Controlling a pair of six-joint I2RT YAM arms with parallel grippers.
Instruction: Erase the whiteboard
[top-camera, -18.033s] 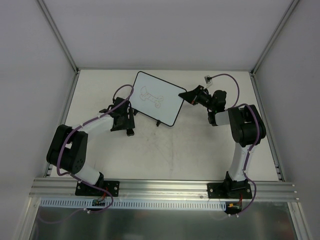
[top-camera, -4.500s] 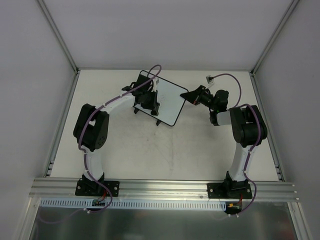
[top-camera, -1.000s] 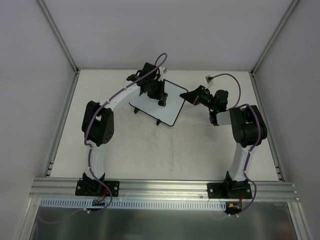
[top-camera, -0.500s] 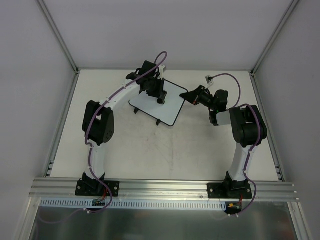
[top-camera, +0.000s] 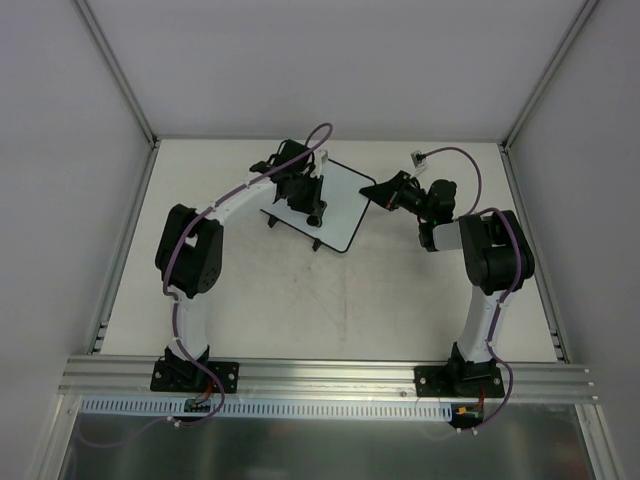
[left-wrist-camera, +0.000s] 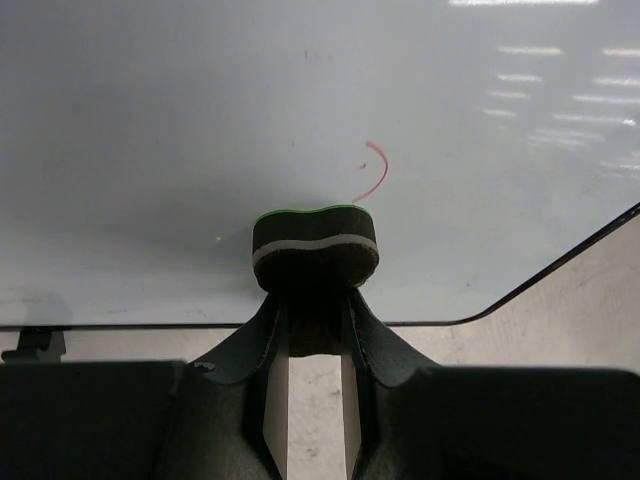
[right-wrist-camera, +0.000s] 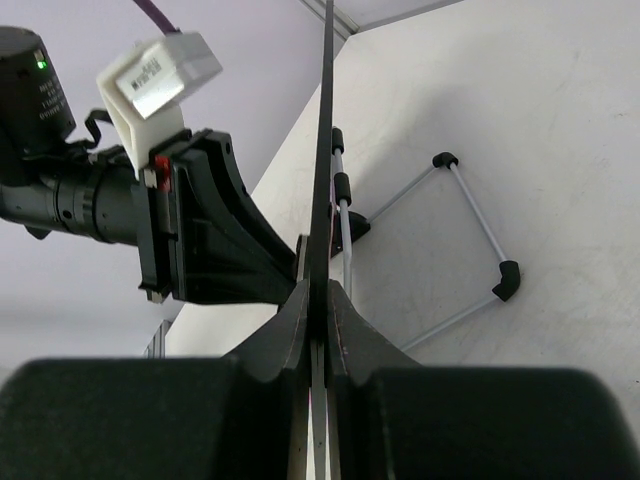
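The whiteboard (top-camera: 345, 205) stands tilted at the back of the table, white with a thin black frame. My right gripper (top-camera: 372, 190) is shut on its right edge, and the right wrist view shows that edge (right-wrist-camera: 325, 150) end-on between the jaws (right-wrist-camera: 322, 295). My left gripper (left-wrist-camera: 315, 300) is shut on a small dark eraser (left-wrist-camera: 315, 245), which it presses against the board face (left-wrist-camera: 200, 120). A short red curved mark (left-wrist-camera: 372, 172) remains just above the eraser. From above, the left gripper (top-camera: 312, 208) covers the board's middle left.
The board's wire stand with black feet (right-wrist-camera: 470, 225) rests on the table behind it. A small white camera is mounted on the right gripper. Grey walls enclose the table, and an aluminium rail (top-camera: 320, 375) runs along the near edge.
The left gripper with the eraser has slid down and slightly left across the board. The right arm and the board have not moved.
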